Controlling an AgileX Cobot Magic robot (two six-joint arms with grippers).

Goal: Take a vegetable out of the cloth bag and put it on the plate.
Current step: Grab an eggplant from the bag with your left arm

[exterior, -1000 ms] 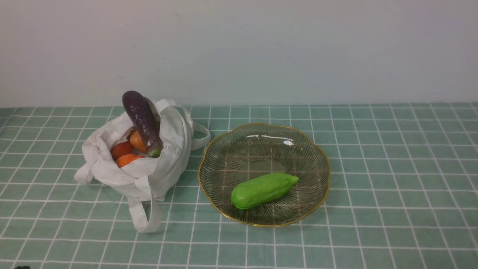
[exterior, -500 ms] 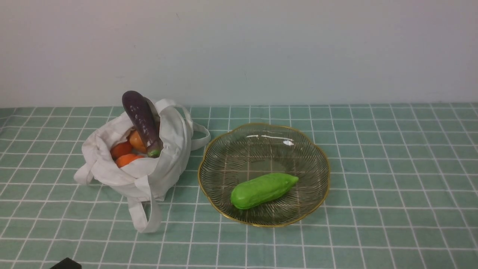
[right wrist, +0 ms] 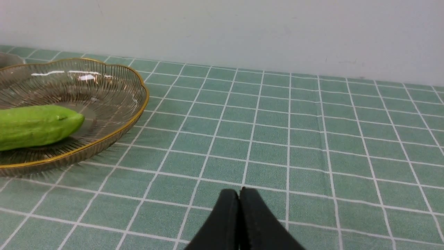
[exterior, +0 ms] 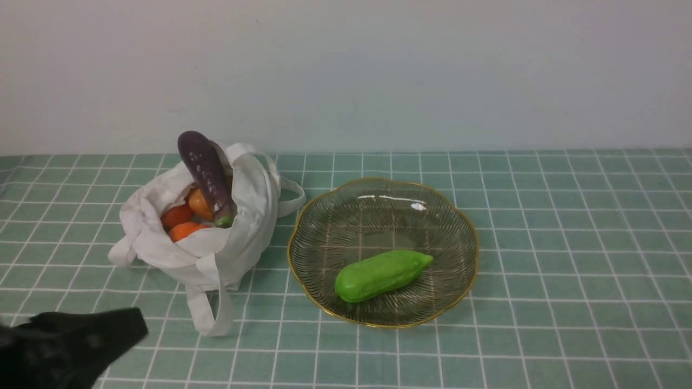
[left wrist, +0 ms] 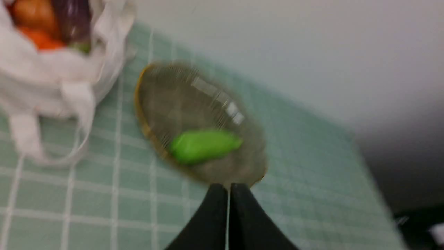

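The eggplant (exterior: 204, 175) is sticking out of the cloth bag (exterior: 243, 237). The plate (exterior: 471, 237) is sitting just beside the bag, holding a green vegetable (exterior: 381, 274). Lots of bare table (exterior: 573, 281) is showing to the plate's right. The left gripper (exterior: 136, 326), pinched shut, is hovering near the table's front edge. The right gripper (right wrist: 239, 193) is pinched shut too.

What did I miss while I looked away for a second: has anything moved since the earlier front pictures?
The left gripper has entered the front view at lower left, advancing toward the cloth bag, jaws shut and empty. Nothing grasped or released. The eggplant in the bag, the plate and the green vegetable on it stayed put.
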